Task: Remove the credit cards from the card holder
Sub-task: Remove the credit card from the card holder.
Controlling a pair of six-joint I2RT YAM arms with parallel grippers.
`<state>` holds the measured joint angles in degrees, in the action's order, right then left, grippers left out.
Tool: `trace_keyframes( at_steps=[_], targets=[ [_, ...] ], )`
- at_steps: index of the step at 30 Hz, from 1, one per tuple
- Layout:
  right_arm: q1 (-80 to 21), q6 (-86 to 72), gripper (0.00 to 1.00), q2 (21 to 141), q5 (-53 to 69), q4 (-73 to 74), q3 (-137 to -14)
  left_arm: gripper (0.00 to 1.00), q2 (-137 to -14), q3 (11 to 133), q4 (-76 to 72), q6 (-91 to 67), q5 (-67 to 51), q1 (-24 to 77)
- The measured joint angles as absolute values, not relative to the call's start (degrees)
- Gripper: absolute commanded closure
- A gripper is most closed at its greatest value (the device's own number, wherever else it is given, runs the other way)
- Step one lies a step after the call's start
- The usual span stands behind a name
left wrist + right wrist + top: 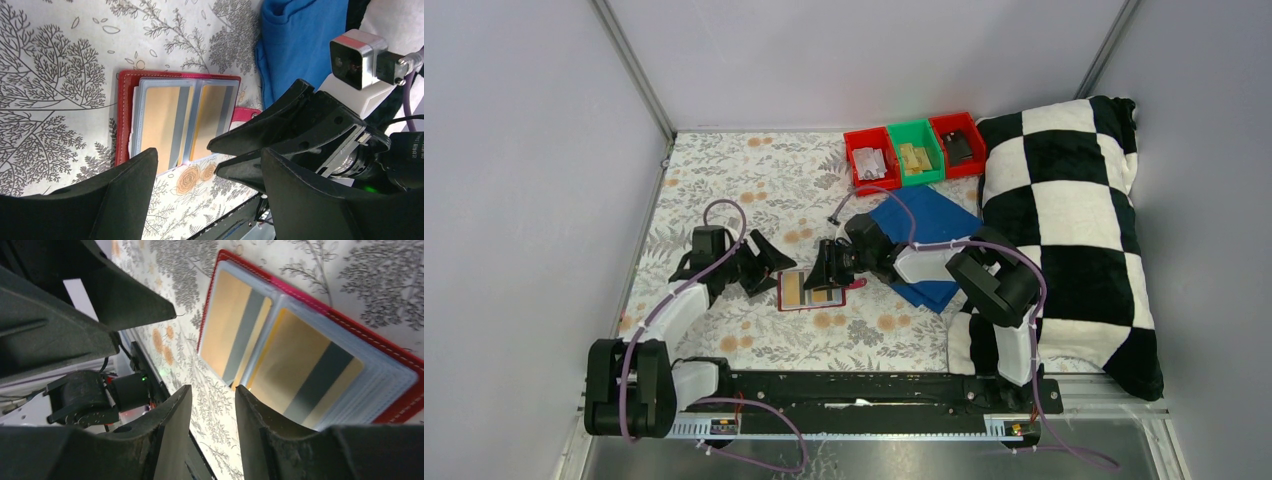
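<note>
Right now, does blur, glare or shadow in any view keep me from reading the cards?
Top external view: even light and sharp, but the cards are tiny. Left wrist view: the holder is crisp, with only a soft sheen on the cards. Right wrist view: the cards are sharp with mild glare across them, and the near foreground is dark and slightly soft.

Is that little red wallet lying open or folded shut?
Open. The card holder lies spread flat, both inner sleeves facing up, a tan credit card showing in each.

left jaws hide part of the card holder (123,100).
</note>
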<state>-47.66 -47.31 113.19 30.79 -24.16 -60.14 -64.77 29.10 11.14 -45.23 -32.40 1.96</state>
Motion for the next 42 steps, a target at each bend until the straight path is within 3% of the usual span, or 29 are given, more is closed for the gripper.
trace_keyframes(
  at_steps=[11,20,28,42],
  targets=[
    [-47.66,-47.90,0.66,115.72,27.79,-20.12,-62.63,0.23,-71.94,28.23,8.71,-45.43,-32.51,3.11],
    [-47.62,-49.98,0.76,117.75,27.03,-19.94,-64.14,0.49,-74.00,27.64,5.76,-45.63,-32.45,3.11],
    [-47.62,-50.57,0.75,118.52,25.32,-18.68,-65.41,0.59,-74.96,27.44,5.61,-45.47,-31.88,3.60],
    [-47.62,-53.32,0.72,119.00,24.25,-19.29,-65.34,0.63,-77.03,26.13,2.28,-46.48,-31.44,6.44]
  ],
)
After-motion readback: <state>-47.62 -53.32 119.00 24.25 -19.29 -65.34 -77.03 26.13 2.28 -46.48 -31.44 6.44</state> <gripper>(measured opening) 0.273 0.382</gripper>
